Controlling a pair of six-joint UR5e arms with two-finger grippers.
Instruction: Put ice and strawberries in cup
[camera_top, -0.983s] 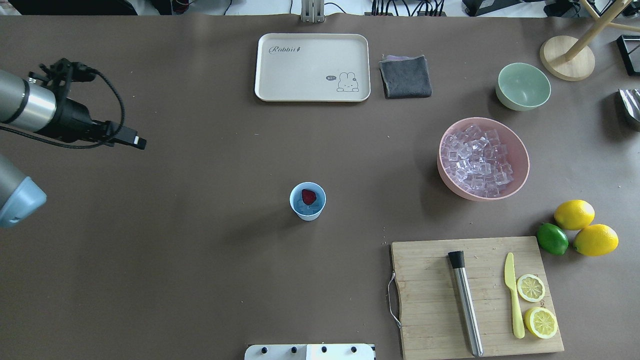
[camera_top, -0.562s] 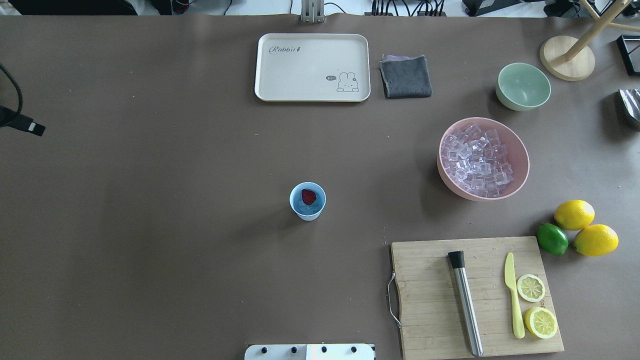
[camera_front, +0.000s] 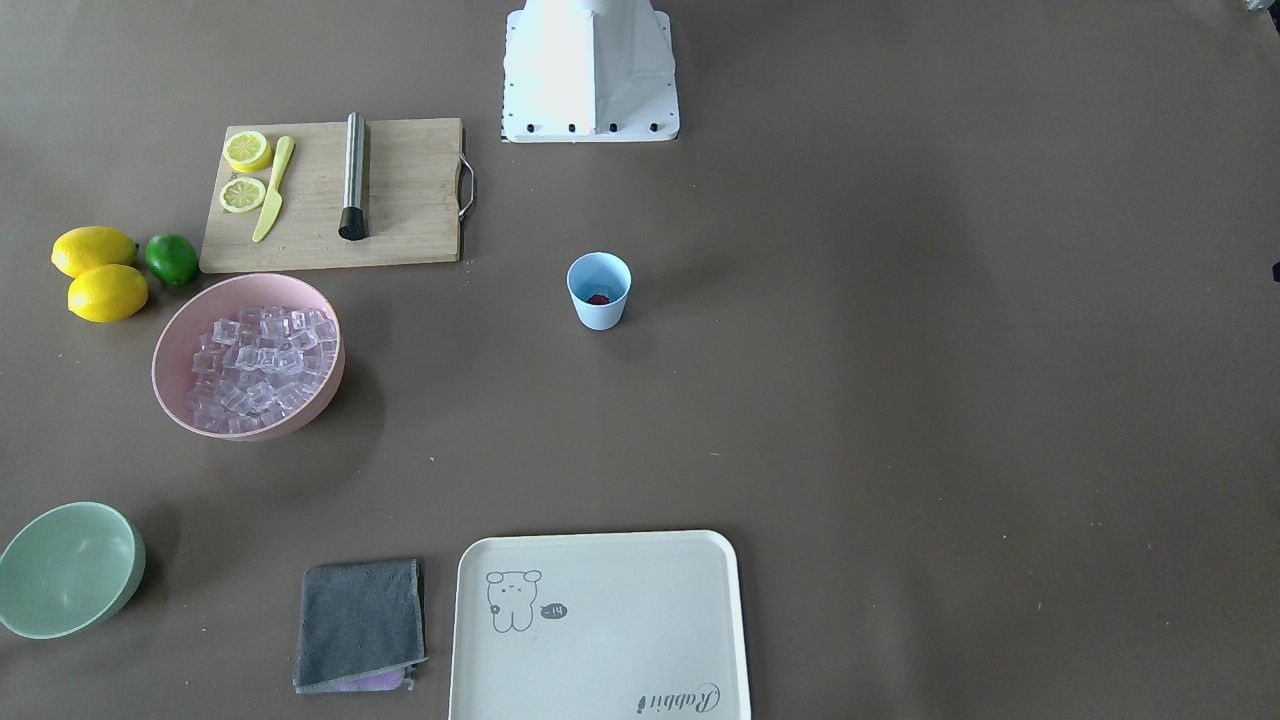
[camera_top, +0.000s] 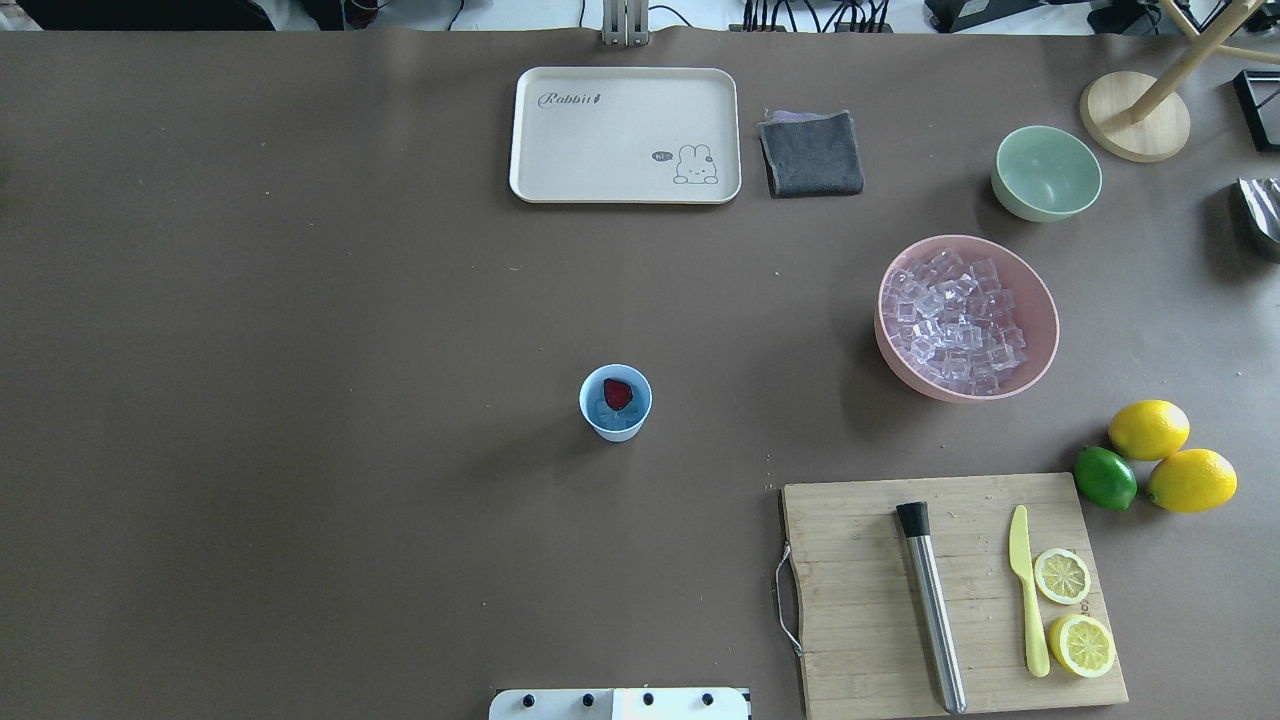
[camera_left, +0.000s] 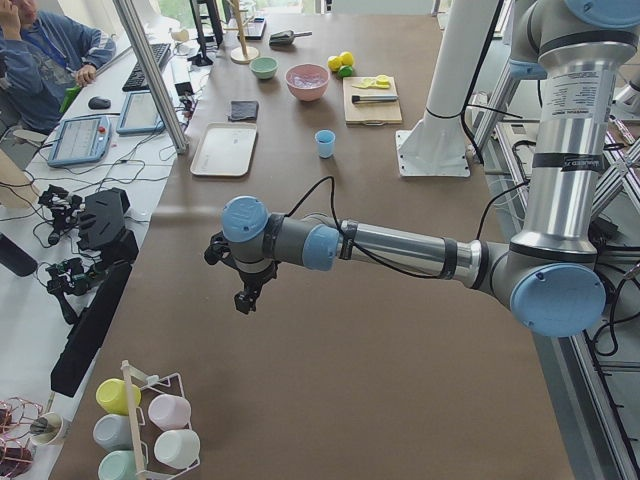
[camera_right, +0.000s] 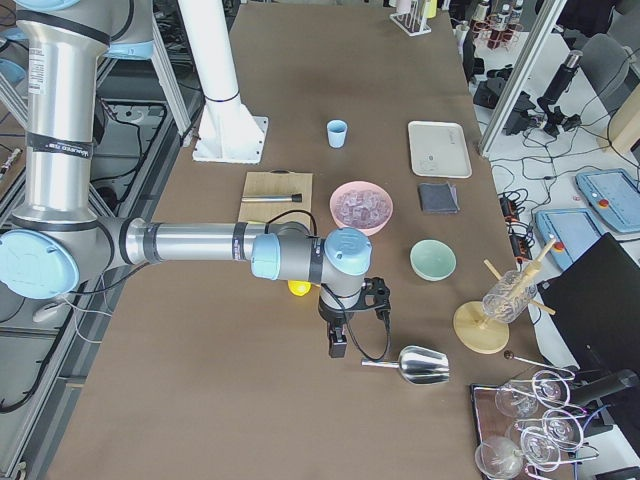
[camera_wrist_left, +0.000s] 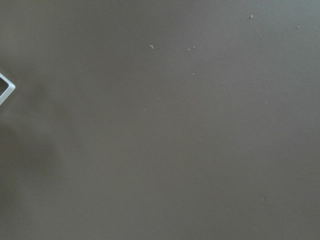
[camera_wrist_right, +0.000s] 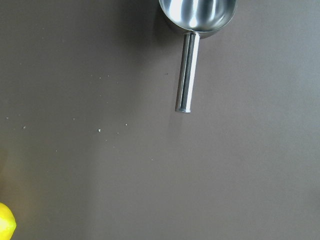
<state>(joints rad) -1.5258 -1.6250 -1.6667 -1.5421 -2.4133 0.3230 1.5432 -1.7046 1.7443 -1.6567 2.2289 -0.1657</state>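
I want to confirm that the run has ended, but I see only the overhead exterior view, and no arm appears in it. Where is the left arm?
Observer: The left arm stretches over the table near its left end. The left pincer hangs far from the cup.
Operator: And the right arm?
Observer: The right arm reaches over the right end. The right pincer hangs beside a metal scoop.
Operator: Does it hold the scoop?
Observer: No. The scoop lies on the table, and its handle is free.

The script word "Rabbit" on the cream tray (camera_top: 620, 150), near its bunny drawing
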